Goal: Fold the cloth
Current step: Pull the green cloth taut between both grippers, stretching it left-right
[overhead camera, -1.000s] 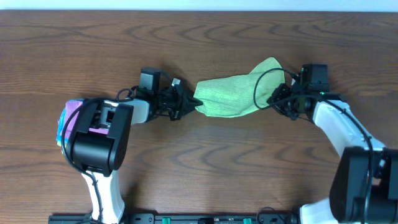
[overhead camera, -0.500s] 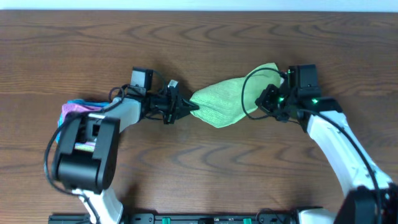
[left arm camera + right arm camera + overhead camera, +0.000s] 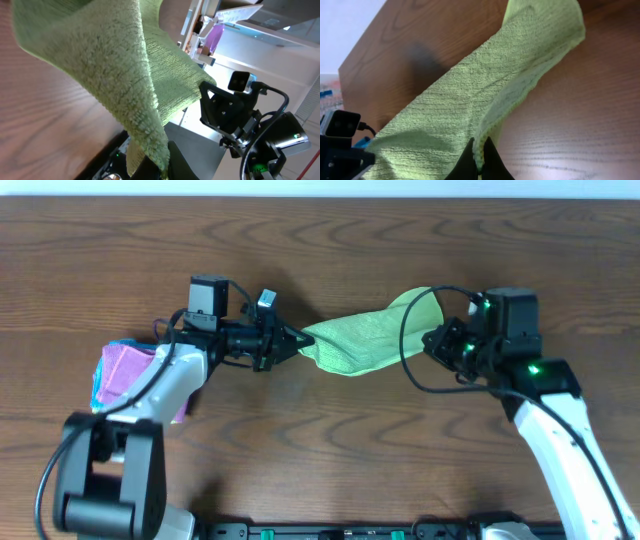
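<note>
Centrally slung over the desk [image 3: 320, 450], lime-green cloth [image 3: 362, 340] pinched at its left tip by left claw [image 3: 298, 339], right edge by right claw [image 3: 430, 347].

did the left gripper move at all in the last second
Yes. In the overhead view the left gripper, shut on the cloth, has shifted a little toward the table's far edge and toward the pink cloth, which stayed put.

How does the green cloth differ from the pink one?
The lime-green microfiber cloth is stretched out, pinched between the left gripper and right gripper; the pink folded cloth lies compact, held by nothing. Green is central; pink is off to the left. Both are plain-coloured.
</note>
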Controlling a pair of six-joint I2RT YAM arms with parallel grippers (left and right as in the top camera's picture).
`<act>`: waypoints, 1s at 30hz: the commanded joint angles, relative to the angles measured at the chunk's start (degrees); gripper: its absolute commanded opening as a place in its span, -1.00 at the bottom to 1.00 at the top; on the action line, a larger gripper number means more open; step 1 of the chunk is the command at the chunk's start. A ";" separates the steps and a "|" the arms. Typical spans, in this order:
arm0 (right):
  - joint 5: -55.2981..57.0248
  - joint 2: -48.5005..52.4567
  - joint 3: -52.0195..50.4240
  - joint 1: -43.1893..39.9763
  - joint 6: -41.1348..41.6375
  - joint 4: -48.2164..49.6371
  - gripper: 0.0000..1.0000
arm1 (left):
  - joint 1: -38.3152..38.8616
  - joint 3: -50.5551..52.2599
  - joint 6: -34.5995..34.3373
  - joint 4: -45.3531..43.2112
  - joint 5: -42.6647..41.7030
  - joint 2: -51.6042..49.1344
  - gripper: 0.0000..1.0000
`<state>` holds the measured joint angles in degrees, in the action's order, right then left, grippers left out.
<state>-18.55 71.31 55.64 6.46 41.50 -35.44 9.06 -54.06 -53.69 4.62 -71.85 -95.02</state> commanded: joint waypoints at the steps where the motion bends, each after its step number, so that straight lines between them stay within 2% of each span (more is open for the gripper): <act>1: 0.37 -3.85 -0.35 0.37 0.50 -1.79 -0.98 | -0.44 0.26 1.46 1.88 -1.05 4.20 -0.88; 6: 0.61 -10.58 -0.35 0.37 0.46 -8.04 -0.97 | -0.44 0.26 4.04 8.87 -0.50 9.57 -0.88; 10: 2.08 -16.37 -0.35 0.37 0.15 -13.05 -0.98 | -0.42 0.26 11.96 22.53 4.15 13.75 -0.88; 14: 2.29 -21.22 -0.35 0.37 0.02 -19.82 -0.97 | -0.42 0.26 21.00 39.12 13.11 18.14 -0.88; 16: 2.27 -23.23 -0.35 0.37 -0.04 -22.14 -0.97 | -0.42 0.26 23.65 44.61 16.35 20.06 -0.88; 22: 2.25 -26.49 -0.35 0.37 -0.44 -26.93 -0.98 | -0.35 0.24 25.44 50.84 20.83 24.55 -0.88; 30: 0.26 -26.53 -0.35 0.37 -1.27 -28.35 -0.98 | -0.35 0.24 25.42 52.26 21.33 25.42 -0.88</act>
<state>-18.15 45.06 55.53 6.48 41.36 -63.59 9.04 -53.69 -29.69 56.29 -52.77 -69.91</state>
